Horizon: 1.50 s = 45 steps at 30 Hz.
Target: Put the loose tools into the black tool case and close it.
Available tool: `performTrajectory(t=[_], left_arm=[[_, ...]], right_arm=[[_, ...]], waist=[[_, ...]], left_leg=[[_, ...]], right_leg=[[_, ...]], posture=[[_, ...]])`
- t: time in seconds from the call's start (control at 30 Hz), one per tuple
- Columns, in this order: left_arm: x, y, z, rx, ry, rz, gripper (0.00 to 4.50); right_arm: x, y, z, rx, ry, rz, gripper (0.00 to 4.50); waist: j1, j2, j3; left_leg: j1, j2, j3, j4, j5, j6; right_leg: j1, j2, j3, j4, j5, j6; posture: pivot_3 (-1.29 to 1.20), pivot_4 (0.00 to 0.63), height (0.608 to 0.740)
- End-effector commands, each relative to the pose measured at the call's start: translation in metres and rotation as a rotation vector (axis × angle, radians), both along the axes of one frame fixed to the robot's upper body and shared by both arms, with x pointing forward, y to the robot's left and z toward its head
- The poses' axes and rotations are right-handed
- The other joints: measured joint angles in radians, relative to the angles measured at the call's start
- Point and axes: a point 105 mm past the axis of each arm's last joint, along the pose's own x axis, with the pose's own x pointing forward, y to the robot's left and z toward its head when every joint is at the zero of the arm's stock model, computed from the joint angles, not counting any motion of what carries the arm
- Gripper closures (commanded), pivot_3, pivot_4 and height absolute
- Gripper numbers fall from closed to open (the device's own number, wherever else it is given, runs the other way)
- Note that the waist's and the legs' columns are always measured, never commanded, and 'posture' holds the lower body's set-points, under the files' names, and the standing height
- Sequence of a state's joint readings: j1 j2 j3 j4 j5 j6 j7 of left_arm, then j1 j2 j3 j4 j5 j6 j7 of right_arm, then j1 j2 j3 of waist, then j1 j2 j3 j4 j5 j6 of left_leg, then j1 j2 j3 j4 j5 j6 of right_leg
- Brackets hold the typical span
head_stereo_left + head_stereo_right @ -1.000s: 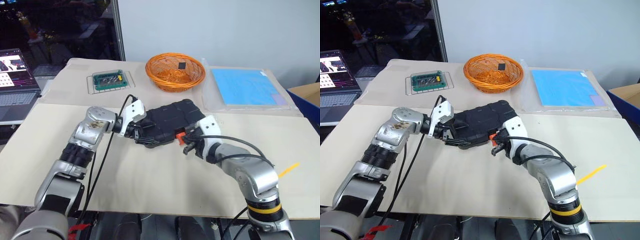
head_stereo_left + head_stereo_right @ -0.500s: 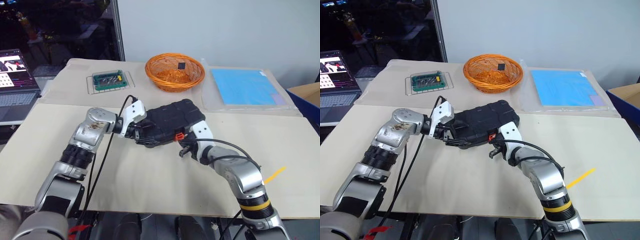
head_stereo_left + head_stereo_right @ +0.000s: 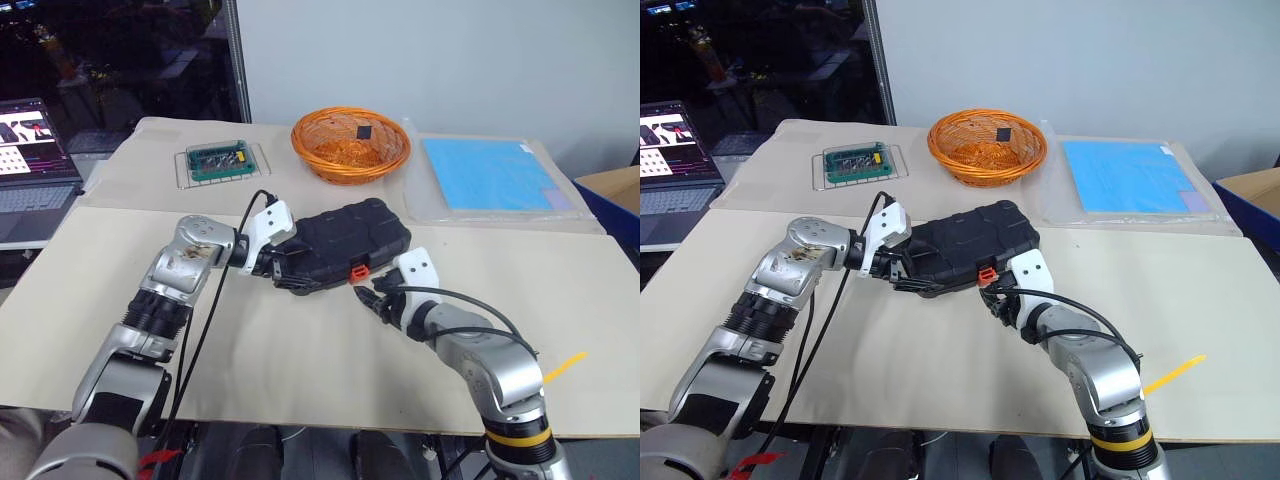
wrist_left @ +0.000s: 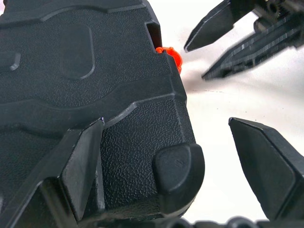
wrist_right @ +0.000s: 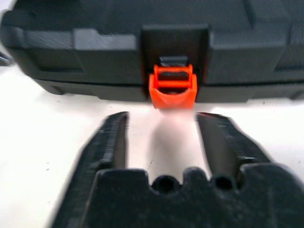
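The black tool case (image 3: 345, 240) lies shut mid-frame. Right gripper (image 5: 161, 137) is spread near its red latch (image 5: 172, 88); left gripper (image 4: 180, 161) is spread around a corner.

1 black tool case (image 3: 345, 240), 1 wicker basket (image 3: 350, 143), 1 laptop (image 3: 32, 155), 1 circuit board (image 3: 220, 160).

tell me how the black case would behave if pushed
The case looks like rigid moulded plastic, so it would probably slide rather than flex. It lies flat and low, so tipping seems unlikely. The table looks smooth, so it may skid easily.

I see my right gripper (image 5: 161, 130) spread, empty, just short of the closed black tool case's (image 5: 237, 52) red latch (image 5: 172, 90).
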<state>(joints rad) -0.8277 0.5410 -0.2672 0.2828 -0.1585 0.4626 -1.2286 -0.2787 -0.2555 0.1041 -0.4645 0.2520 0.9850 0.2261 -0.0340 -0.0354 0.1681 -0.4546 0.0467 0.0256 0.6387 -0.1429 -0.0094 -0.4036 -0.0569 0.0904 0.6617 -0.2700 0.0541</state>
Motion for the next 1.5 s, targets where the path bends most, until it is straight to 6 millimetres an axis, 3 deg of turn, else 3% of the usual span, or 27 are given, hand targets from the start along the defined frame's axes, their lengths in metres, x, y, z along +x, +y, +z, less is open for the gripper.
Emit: performTrajectory(t=[0.03,0.37,0.47,0.6,0.63,1.13,1.5], left_arm=[[-0.002,0.002,-0.012,0.039,0.041,0.013,0.00],[-0.003,0.007,-0.013,0.044,0.045,0.026,0.00],[-0.003,0.009,-0.014,0.047,0.046,0.030,0.00],[-0.003,0.011,-0.016,0.049,0.046,0.036,0.00],[-0.003,0.011,-0.017,0.049,0.047,0.037,0.00],[-0.006,0.014,-0.028,0.058,0.045,0.012,0.00],[-0.005,0.015,-0.033,0.068,0.028,-0.033,0.00]], right_arm=[[0.008,0.001,0.010,0.039,-0.067,-0.030,0.89],[0.022,0.011,0.005,0.020,-0.120,-0.020,0.89],[0.024,0.011,0.004,0.014,-0.129,-0.016,1.63],[0.024,0.011,0.006,0.011,-0.144,-0.010,3.07],[0.025,0.010,0.007,0.009,-0.148,-0.010,3.26],[0.006,0.020,0.037,-0.104,-0.217,0.071,3.33],[0.023,0.031,0.041,-0.061,-0.150,0.107,3.33]], waist=[[0.000,0.000,0.000],[-0.004,0.000,0.000],[-0.005,0.000,0.000],[-0.006,0.000,0.000],[-0.007,0.000,0.000],[-0.008,0.000,0.000],[-0.013,0.000,0.000]], left_leg=[[0.000,0.000,0.000,0.000,0.000,0.000],[0.000,0.000,0.000,0.000,0.000,0.000],[0.000,0.000,0.000,0.000,0.000,0.000],[0.000,0.000,0.000,0.000,0.000,0.000],[0.000,0.000,0.000,0.000,0.000,0.000],[0.000,0.000,0.000,0.000,0.000,0.000],[0.000,0.001,0.001,0.000,0.000,0.000]], right_leg=[[0.000,0.000,0.000,0.000,0.000,0.000],[0.000,0.000,0.000,0.000,0.000,0.000],[0.000,0.000,0.000,0.000,0.000,0.000],[0.000,0.000,0.000,0.000,0.000,0.000],[0.000,0.000,0.000,0.000,0.000,0.000],[-0.001,0.000,0.000,0.000,0.000,-0.001],[-0.001,0.000,0.001,0.000,0.000,-0.001]], posture=[[0.00,0.150,0.740],[0.00,0.150,0.740],[0.00,0.150,0.740],[0.00,0.150,0.740],[0.00,0.150,0.740],[0.00,0.150,0.740],[0.00,0.150,0.740]])
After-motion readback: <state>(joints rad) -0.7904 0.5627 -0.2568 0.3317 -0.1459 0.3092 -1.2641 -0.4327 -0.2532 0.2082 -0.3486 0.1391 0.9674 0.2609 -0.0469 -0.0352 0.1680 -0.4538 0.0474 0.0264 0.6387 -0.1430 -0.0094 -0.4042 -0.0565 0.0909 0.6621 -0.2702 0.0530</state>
